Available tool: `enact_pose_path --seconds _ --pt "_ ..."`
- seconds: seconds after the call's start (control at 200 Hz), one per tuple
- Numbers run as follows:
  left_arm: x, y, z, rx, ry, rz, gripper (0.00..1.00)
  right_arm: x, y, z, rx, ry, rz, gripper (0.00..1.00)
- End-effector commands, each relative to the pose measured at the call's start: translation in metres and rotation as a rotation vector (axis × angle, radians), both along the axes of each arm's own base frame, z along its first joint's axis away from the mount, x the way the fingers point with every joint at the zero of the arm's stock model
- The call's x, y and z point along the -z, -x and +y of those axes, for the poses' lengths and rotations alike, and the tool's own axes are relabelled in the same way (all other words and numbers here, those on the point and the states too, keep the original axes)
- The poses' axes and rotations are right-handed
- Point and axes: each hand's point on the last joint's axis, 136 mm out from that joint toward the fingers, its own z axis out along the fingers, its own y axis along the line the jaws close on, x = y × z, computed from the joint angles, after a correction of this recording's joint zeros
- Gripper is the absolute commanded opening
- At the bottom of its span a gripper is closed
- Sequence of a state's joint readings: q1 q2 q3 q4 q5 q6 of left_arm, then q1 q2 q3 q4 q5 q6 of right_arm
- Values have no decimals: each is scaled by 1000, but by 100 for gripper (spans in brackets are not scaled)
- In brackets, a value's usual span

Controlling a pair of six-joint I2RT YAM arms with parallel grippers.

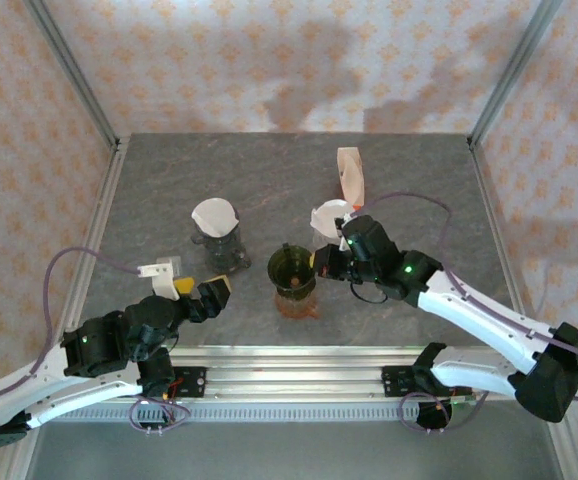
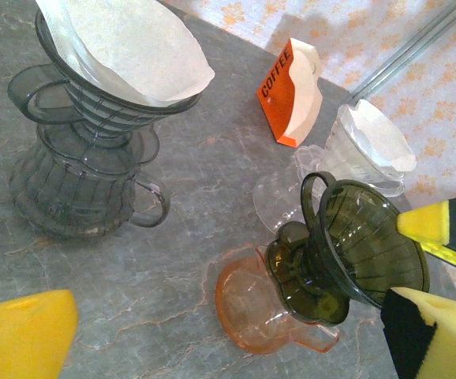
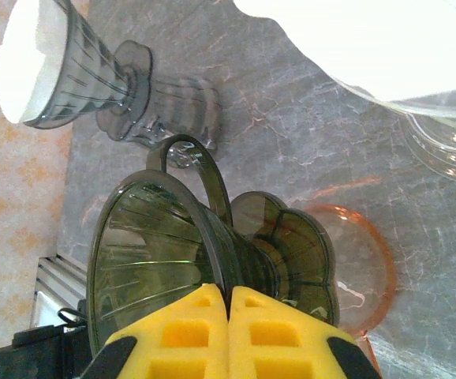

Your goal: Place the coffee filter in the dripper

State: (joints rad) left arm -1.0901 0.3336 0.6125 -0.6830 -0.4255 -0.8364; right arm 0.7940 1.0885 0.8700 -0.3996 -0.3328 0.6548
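A gray marbled table [image 1: 169, 180] is seen from above, with two robot arms reaching in from its near edge.

Near the middle of the near edge, a dark green dripper [image 1: 291, 268] stands on an orange glass cup [image 1: 297, 303]. Its ribbed cone is bare inside. The right gripper [image 1: 321, 262] is at this dripper's right rim. Its two yellow pads [image 3: 188, 324] are pressed flat together with nothing seen between them. Whether the tips touch the rim cannot be told.

The left gripper [image 1: 197, 289] hovers high over the table to the left of the green dripper, close to the near edge. Its fingers are spread wide and hold nothing.

Behind the left gripper, toward the table's middle, a smoky gray dripper [image 2: 94, 103] sits on a matching gray jug [image 2: 70, 189]. A white coffee filter [image 1: 215, 215] is seated in its cone.

Just behind and to the right of the green dripper is a clear dripper [image 2: 327, 162], with a second filter [image 2: 382, 134] in it.

Farther back, toward the far edge and right of the middle, an orange packet [image 1: 351, 172] marked COFFEE stands upright. White paper shows at its open side.
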Motion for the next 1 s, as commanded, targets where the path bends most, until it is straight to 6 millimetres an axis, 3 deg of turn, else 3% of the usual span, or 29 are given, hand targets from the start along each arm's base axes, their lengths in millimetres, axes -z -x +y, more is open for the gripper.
enact_pose_path --seconds 0.0,0.596,0.696,0.846,0.991 --pt "1 -1 4 -19 1 -4 99 -6 -6 0 35 -28 -33 0" --pt "2 -1 4 -16 2 -2 99 11 5 -9 48 -16 10 2" --pt "3 -1 3 -16 3 -1 100 15 6 -11 52 -11 21 13" --pt "3 -2 2 -17 -1 0 100 15 7 -12 51 -12 20 46" --pt "5 -2 0 -14 -5 4 99 9 5 -15 58 -5 -2 56"
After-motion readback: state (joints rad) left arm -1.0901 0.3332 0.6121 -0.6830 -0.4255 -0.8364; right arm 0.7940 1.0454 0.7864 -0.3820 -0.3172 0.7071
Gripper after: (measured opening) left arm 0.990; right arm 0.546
